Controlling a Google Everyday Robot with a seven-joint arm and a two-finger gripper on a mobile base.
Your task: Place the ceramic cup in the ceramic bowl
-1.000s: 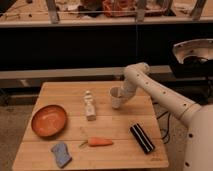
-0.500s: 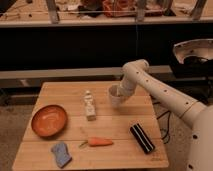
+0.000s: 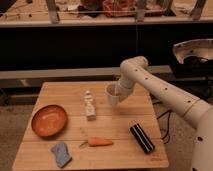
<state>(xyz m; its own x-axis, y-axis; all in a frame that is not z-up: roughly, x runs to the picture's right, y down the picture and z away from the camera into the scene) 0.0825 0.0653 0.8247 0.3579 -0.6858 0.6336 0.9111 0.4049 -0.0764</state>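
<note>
Just one ceramic cup (image 3: 112, 95) in tight jaws, one ceramic bowl (image 3: 49, 120) apart.

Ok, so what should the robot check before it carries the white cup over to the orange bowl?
1. Grip: the gripper is at the ceramic cup, jaws shut on it: ok.
2. Is the cup lifted off the table: ok.
3. Is the ceramic bowl, on the table's left side, empty: ok.
4. Straight path: the small white bottle stands between cup and bowl: not ok, better to pass over or around it.
5. The carrot lies nearer the front, off the path: ok.
</note>
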